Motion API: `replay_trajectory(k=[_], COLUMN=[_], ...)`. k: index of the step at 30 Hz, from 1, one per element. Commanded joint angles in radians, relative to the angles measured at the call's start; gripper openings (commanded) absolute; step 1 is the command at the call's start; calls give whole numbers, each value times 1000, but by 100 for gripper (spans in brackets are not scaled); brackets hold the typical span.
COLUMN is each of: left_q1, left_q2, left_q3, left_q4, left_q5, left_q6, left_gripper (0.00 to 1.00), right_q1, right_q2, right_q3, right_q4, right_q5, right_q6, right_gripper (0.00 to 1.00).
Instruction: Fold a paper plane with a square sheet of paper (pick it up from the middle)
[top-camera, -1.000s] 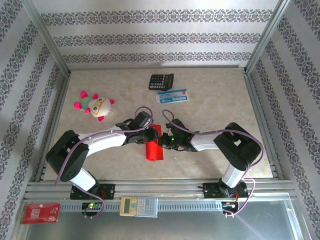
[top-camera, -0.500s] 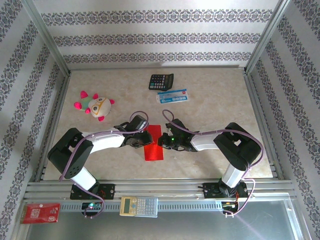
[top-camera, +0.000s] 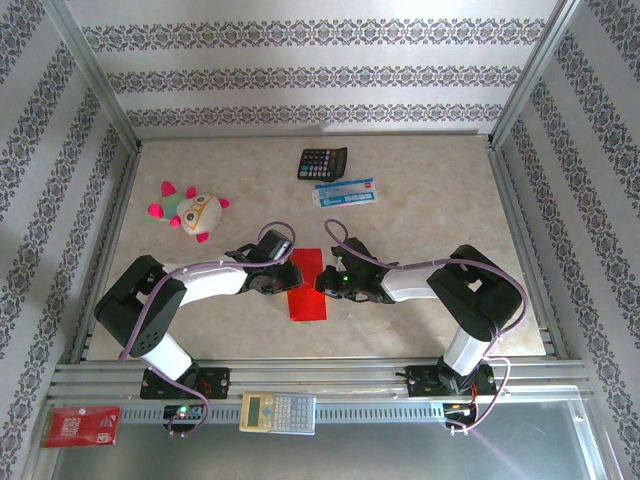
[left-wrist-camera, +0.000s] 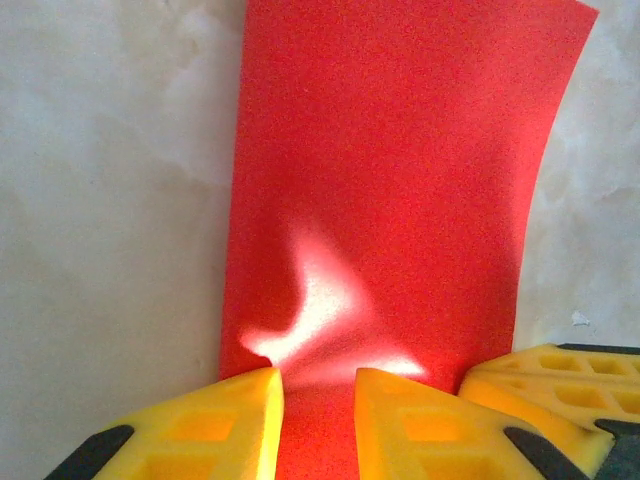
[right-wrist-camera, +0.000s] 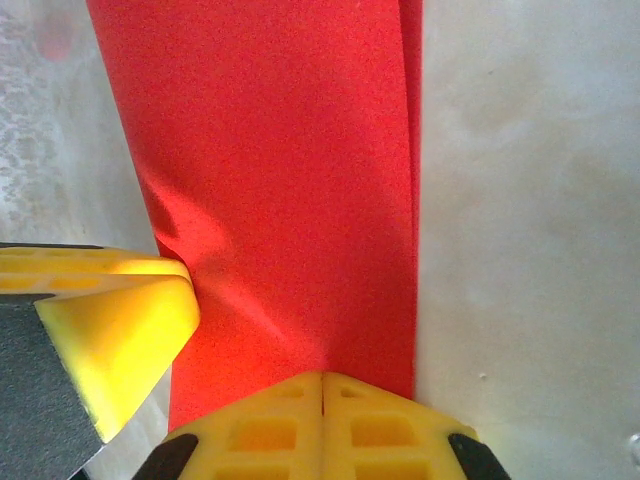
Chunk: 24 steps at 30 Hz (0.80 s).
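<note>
Square sheet of paper: folded, long axis crosswise btw grippers. Left gripper on one long edge, tips slightly apart; right gripper on opp. edge, pressed shut.

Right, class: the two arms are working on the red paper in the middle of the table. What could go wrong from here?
1. The red paper is wrinkled just ahead of the left gripper, whose fingers stand apart; pressing there might set a stray crease.
2. By the shut right gripper, the folded layers' edges do not quite line up, so the fold may end up crooked.
3. The grippers sit very close together and could bump.
</note>
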<state>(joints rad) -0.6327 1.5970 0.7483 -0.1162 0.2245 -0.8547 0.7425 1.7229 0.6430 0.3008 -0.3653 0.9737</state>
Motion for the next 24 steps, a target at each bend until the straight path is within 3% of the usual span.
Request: replay_trajectory(k=[1, 6, 9, 24], left_q1=[22, 16, 7, 29], left_q2=[-60, -149, -157, -72], left_q3=[10, -24, -56, -135], left_q4=[-63, 14, 68, 20], left_q5=[-40, 98, 150, 126], left_q6=[53, -10, -63, -27], left_gripper=[29, 30, 25, 20], right_q1=[25, 25, 25, 25], right_q2=[115, 112, 115, 112], right_q3=[-62, -66, -63, -60], right_q4=[-196, -195, -196, -202], right_q5=[76, 77, 76, 78], right_q6=[-1, -1, 0, -4], right_gripper=[0, 0, 0, 0])
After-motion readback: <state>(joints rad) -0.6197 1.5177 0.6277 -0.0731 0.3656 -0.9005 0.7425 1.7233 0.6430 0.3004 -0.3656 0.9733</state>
